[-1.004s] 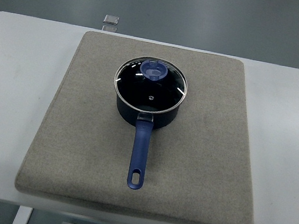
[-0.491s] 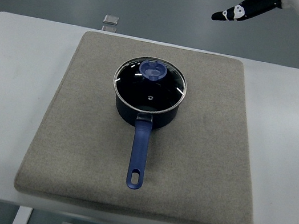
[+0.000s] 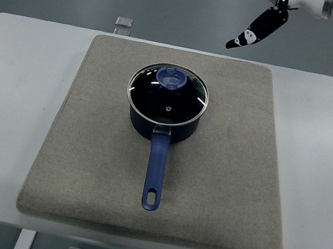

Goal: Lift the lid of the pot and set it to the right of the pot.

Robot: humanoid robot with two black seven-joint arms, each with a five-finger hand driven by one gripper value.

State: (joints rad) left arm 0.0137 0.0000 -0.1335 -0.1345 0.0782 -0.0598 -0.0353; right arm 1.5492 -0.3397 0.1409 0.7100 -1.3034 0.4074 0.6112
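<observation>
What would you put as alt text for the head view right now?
A dark blue pot with its glass lid still on sits on a grey mat on a white table, handle toward the near edge. The robot's right hand, fingers spread, reaches in at the top right, holding nothing.

White table [image 3: 8, 71]; grey mat [image 3: 81, 167] lying on it.

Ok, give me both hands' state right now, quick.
Left hand: not in view.
Right hand: open, fingers spread, holding nothing, up beyond the table's far edge, clear of the lid, which sits on the pot.
</observation>
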